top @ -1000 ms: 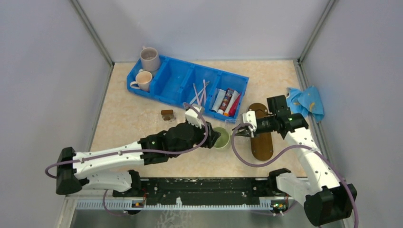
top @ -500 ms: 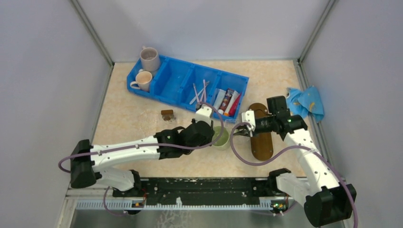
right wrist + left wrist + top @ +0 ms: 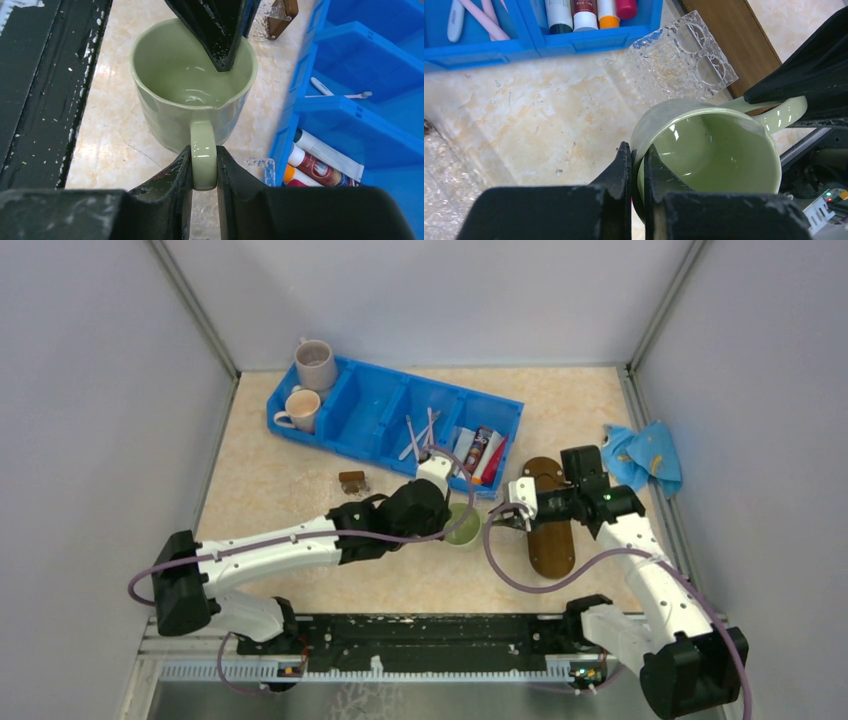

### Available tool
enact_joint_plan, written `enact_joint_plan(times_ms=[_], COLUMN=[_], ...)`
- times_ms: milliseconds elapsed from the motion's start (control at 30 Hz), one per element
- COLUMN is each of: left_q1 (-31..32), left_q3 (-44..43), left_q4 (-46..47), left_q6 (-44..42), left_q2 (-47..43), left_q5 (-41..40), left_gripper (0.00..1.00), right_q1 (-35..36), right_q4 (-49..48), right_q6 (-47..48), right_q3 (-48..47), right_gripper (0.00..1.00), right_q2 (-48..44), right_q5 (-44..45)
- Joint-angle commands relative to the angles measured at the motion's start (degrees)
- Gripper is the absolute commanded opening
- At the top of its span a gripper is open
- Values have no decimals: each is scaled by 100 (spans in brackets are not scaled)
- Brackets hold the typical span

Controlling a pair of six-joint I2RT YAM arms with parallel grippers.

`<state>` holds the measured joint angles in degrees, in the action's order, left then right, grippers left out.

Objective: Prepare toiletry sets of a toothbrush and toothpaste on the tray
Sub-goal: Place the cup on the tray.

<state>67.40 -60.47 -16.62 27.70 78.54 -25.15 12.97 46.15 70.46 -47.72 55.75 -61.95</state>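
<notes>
A: Jaws?
B: Left gripper (image 3: 638,150) jaws clamped on green mug (image 3: 724,155) rim; right gripper (image 3: 204,156) jaws clamped on its handle.
A: Sets?
B: Toothbrushes (image 3: 418,437) and toothpaste tubes (image 3: 480,453) lie in blue bin (image 3: 372,412); tray (image 3: 553,545) just right of mug.

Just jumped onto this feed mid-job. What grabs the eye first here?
Both arms hold one green mug, mid-table just left of the tray: the left gripper pinches its rim, the right gripper clamps its handle. The toothbrushes and toothpaste tubes lie in the blue bin behind it, and a clear textured holder sits between mug and bin.
</notes>
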Motion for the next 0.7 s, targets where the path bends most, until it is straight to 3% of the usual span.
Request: enact_joint_plan(times_ms=[0,267,500,667], left_q1=[-85,-193,-249,-262], left_q3=[-463,-686,-683,-694], left_q4=[-129,-282,-255,-220], left_q6=[-521,-569,-553,-555], left_q2=[69,233,155,135], left_q5=[323,433,467,517], left_gripper=[0,0,0,0], right_q1=[141,586,764,909], right_q4=[-326,-847,-898,-926], right_q6=[-124,-666,-594,-621], right_q3=[38,138,232,246], right_gripper=[28,33,44,43], right_q2=[-179,-153,-160,-147], right_q5=[-428,322,781,841])
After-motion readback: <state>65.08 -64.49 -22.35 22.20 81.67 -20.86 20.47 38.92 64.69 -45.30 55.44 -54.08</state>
